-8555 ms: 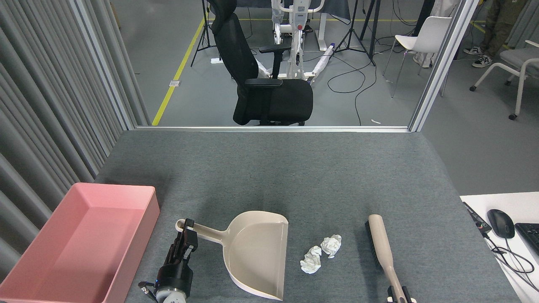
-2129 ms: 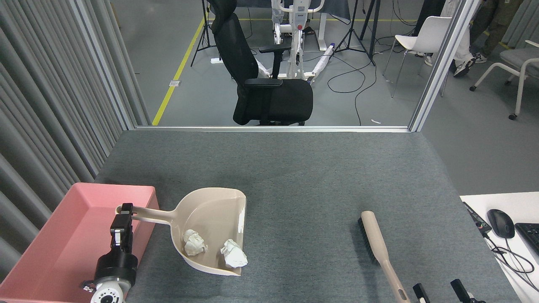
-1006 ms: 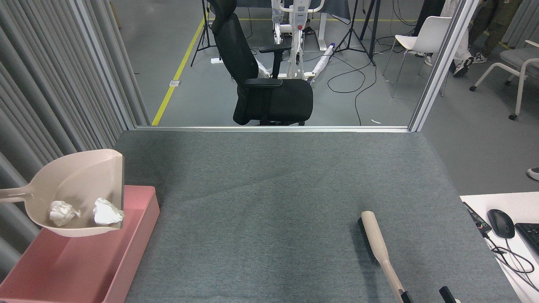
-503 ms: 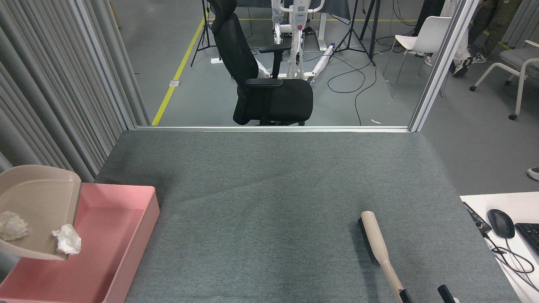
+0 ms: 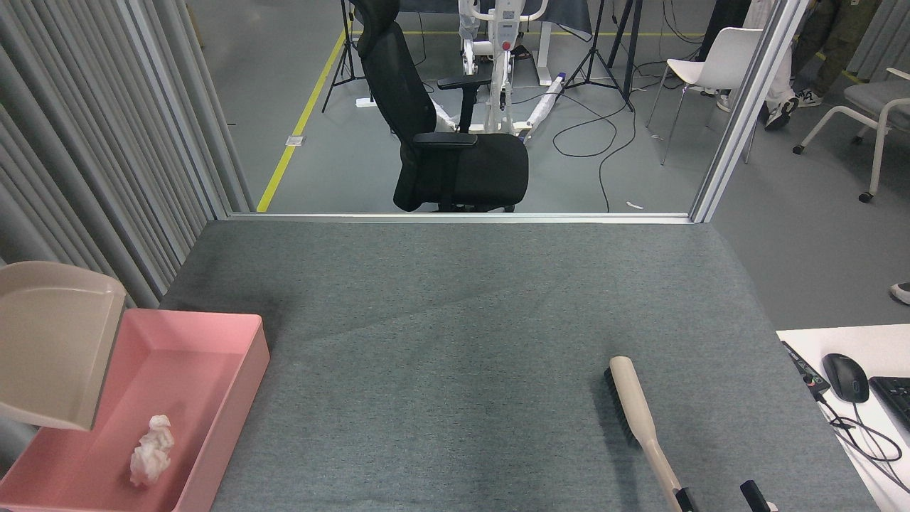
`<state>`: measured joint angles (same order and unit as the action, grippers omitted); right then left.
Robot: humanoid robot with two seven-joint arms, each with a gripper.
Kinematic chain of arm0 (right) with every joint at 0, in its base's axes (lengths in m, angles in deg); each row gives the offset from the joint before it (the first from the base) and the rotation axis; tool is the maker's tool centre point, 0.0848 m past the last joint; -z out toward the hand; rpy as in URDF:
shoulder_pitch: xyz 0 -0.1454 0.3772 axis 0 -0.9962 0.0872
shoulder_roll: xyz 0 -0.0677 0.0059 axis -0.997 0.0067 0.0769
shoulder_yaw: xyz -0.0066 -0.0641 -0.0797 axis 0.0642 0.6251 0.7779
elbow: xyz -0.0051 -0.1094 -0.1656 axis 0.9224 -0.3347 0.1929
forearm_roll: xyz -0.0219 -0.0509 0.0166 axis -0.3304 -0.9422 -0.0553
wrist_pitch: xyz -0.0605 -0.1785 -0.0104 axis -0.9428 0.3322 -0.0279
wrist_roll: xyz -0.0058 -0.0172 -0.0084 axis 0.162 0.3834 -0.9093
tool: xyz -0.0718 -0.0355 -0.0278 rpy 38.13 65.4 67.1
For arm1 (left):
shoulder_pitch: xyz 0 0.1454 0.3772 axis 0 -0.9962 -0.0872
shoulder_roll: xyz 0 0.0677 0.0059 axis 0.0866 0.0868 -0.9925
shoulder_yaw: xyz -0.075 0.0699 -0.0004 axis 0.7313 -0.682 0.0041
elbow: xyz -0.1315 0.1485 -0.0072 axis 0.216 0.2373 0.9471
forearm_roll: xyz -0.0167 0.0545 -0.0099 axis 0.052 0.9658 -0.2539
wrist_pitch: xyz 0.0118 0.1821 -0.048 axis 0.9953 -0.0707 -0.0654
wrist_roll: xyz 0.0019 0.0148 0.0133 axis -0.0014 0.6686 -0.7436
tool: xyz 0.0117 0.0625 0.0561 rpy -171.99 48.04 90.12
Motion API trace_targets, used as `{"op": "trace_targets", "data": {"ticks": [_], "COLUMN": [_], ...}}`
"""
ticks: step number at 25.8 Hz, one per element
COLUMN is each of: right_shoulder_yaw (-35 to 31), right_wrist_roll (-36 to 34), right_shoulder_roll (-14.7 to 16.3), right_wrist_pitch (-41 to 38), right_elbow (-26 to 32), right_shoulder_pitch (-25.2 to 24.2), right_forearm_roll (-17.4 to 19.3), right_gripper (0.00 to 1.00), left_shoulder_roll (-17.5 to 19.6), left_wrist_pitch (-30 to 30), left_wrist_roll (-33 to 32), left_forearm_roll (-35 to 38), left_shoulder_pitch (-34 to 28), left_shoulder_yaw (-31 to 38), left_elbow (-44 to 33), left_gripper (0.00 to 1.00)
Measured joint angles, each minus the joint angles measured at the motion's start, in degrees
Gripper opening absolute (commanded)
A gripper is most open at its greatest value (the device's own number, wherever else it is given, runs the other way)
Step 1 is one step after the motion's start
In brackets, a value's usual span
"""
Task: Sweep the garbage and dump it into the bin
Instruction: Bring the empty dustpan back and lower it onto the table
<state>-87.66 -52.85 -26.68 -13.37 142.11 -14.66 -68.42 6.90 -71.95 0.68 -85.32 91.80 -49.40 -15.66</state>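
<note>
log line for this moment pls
phase: dumping | dustpan: tilted over pink bin | paper wads: both in bin | brush: on table | left gripper: out of view

Right gripper (image 5: 718, 494) barely shows at the bottom edge, jaws spread.

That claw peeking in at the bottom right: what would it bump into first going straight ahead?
Probably the brush, which lies just ahead of the right gripper, slightly to its left, though depth is unclear.
</note>
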Motion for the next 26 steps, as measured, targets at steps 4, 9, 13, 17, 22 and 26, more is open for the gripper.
{"op": "trace_targets", "data": {"ticks": [4,9,13,17,22,26], "right_shoulder_yaw": [0.0,0.1,0.1,-0.1,-0.4,-0.5], "right_wrist_roll": [0.0,0.0,-0.1,-0.2,0.1,0.2], "right_shoulder_roll": [0.0,-0.1,-0.1,0.0,0.2,0.1], "right_wrist_pitch": [0.0,0.0,0.4,0.8,1.0,1.5], "right_elbow": [0.0,0.0,0.0,0.1,0.1,0.3], "right_shoulder_pitch": [0.0,-0.2,-0.5,-0.8,-1.0,-1.7], "right_forearm_roll": [0.0,-0.1,-0.2,-0.2,-0.2,-0.2], "right_gripper": [0.99,0.99,0.99,0.99,0.99,0.99], "left_shoulder_roll": [1.0,-8.1,-18.4,-29.0,-43.1,-50.1], "left_wrist_pitch": [1.9,8.6,11.2,11.9,12.2,12.3], "left_wrist_roll": [-1.0,-0.2,1.1,1.3,1.2,1.0], "left_forearm_roll": [-17.8,-23.9,-17.4,-4.8,13.7,22.5], "left_shoulder_pitch": [-0.6,-0.1,2.5,4.0,4.5,4.3], "left_shoulder_yaw": [-1.1,-3.2,-8.4,-13.0,-15.1,-17.2], "left_elbow": [-3.9,-13.6,-16.8,-17.3,-17.3,-16.2], "left_gripper": [0.15,0.16,0.16,0.16,0.16,0.16]}}
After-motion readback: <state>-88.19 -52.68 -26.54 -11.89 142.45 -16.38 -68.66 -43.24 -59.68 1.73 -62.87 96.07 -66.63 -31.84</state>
